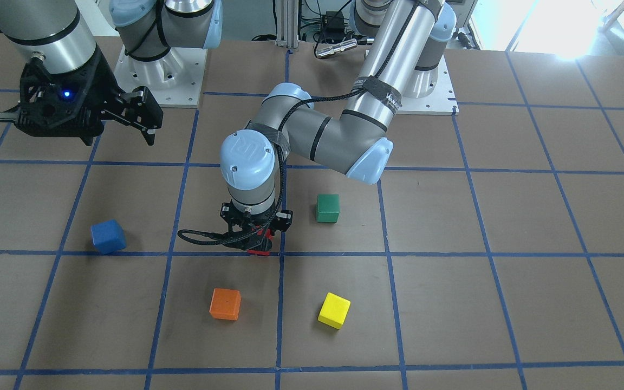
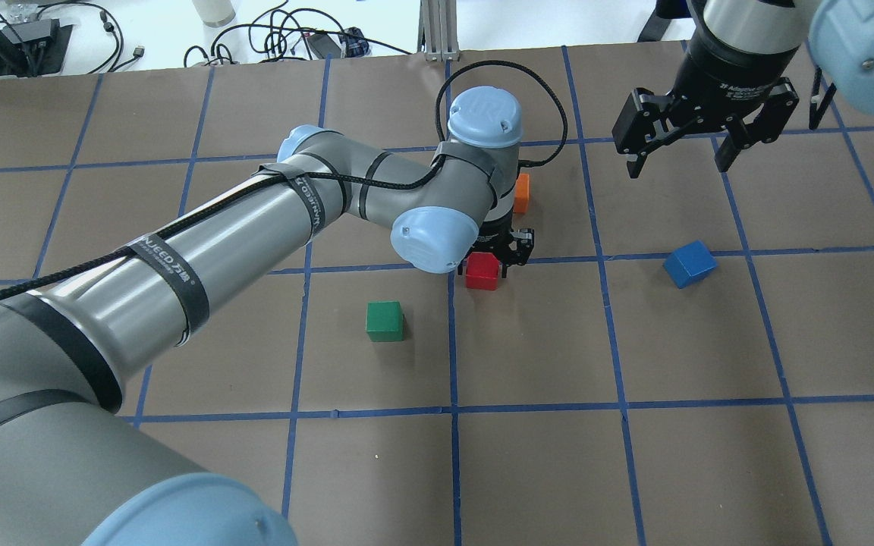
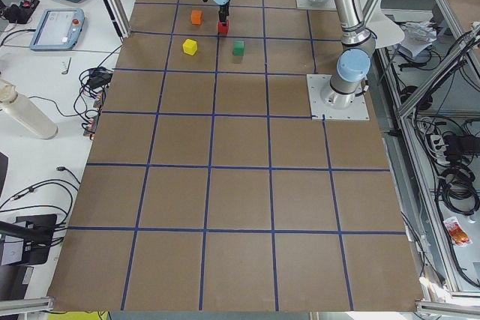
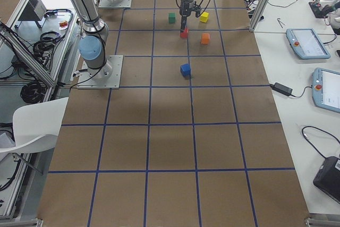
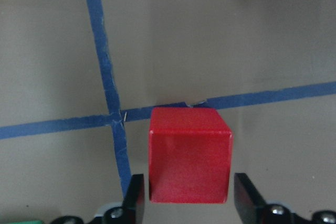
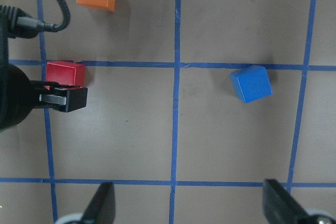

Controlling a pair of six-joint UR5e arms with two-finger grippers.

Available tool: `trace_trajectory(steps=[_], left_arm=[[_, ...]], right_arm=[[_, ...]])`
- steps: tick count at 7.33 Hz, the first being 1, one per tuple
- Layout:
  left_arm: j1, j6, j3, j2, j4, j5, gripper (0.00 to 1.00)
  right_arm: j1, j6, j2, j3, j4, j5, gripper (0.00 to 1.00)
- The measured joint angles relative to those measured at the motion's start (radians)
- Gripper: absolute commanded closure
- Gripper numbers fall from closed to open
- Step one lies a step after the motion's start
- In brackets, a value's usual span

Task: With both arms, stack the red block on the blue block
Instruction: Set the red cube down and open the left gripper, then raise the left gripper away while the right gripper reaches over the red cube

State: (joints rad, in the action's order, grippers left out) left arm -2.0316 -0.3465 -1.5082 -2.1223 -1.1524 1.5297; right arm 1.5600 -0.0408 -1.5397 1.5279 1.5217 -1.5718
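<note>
Releasing step: left gripper (image 5: 185, 199) straddles the red block (image 5: 189, 163), which sits on the worktop (image 2: 528, 341) by a tape crossing (image 5: 113, 118), well in from every edge. Its jaws flank the block with a sliver of gap each side, so I read it as no longer clamped. Right gripper (image 2: 678, 163) hangs wide open and empty near the blue block (image 2: 690, 263), toward the right edge; next, move the left gripper away and leave the red block on the worktop.
</note>
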Motion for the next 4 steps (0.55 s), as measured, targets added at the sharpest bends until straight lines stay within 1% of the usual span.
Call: trace_trajectory(steps=[1,2,4], left_arm=[[0.026,0.005,0.007,0.032,-0.039,0.013,0.0],[0.076,0.027,0.011,0.072,-0.084,0.029,0.0],[0.21,0.13,0.012,0.18,-0.195,0.086,0.0]], right_arm=[[0.0,0.0,0.001,0.0,0.0,0.0,0.0],[0.001,0.005,0.002,0.002,0.0,0.002,0.0],[0.018,0.078,0.004,0.03,0.014,0.008,0.0]])
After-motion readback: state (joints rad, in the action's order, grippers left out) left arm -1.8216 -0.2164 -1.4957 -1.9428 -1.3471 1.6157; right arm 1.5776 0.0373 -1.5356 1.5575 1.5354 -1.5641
